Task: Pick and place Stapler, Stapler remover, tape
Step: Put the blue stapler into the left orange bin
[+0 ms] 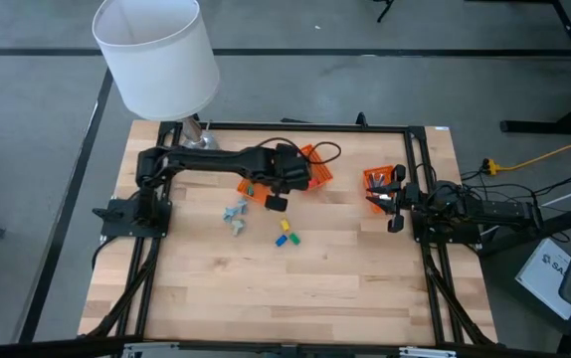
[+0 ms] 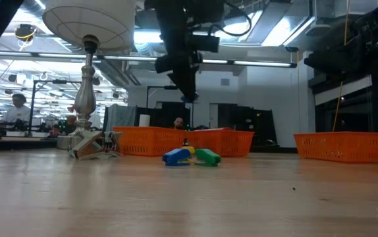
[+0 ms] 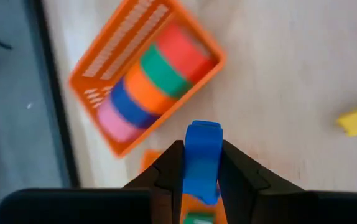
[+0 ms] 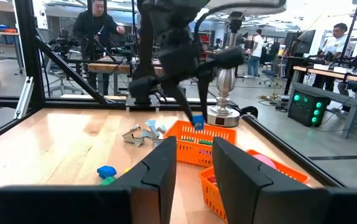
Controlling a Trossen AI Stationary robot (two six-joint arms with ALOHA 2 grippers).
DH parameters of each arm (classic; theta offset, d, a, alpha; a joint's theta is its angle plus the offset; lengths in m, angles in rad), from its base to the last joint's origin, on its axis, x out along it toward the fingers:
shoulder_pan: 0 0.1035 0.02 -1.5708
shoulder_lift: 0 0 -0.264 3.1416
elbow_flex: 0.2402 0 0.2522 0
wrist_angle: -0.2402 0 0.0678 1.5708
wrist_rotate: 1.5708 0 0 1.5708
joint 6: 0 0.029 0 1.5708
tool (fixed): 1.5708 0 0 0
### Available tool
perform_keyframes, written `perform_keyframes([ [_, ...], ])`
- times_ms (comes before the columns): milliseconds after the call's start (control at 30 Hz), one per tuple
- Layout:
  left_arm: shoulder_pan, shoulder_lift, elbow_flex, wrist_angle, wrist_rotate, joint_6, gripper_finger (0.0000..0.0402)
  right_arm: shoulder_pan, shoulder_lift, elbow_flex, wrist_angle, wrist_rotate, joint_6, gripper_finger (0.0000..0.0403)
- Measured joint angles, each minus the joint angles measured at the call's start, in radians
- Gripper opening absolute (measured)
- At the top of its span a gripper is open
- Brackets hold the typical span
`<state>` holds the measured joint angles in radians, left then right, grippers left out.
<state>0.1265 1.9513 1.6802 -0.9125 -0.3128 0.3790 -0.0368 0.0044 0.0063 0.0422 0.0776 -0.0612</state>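
Surface: light wooden table (image 1: pixel 295 288) inside a black frame, with a workshop of benches and several people visible beyond it in the low and right wrist views.
Lamp: white-shaded lamp (image 1: pixel 156 52) standing at the far left corner of the table.
Left gripper: the left gripper (image 3: pixel 201 171) reaches out from the left side and hangs above the table near its far middle; its fingers (image 3: pixel 169 174) are clamped on a small blue piece (image 3: pixel 201 158), held up in the air.
Middle basket: an orange basket (image 3: pixel 107 59) lies just past the left gripper; the tape (image 3: pixel 157 74) sits inside it as a row of rolls, red, green, orange, blue and pink, pressed side to side.
Right gripper: the right gripper (image 4: pixel 194 165) waits raised at the right side of the table, fingers parted with a clear gap between them and nothing in it.
Right basket: a second orange basket (image 1: pixel 380 184) rests just beside the right gripper, with contents too small to tell.
Loose pieces: yellow, blue and green blocky pieces (image 1: pixel 286 235) lie on the open wood near the centre; a grey-blue cluster (image 1: pixel 236 214) lies to their left, right beside an orange basket.
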Motion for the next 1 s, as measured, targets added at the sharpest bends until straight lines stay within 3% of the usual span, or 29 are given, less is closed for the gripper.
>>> perform_keyframes([
  [133,0.016,-0.038,0.000,-0.048,-0.012,-0.027,0.0069,0.000,0.000,0.000,0.000,0.000,0.000,0.0108],
  [433,0.071,-0.115,-0.059,-0.081,0.100,-0.102,0.0069,0.000,0.000,0.000,0.000,0.000,0.000,0.0108],
  [1000,0.182,-0.260,-0.363,0.076,0.100,-0.194,0.0069,0.000,0.000,0.000,0.000,0.000,0.000,0.0108],
])
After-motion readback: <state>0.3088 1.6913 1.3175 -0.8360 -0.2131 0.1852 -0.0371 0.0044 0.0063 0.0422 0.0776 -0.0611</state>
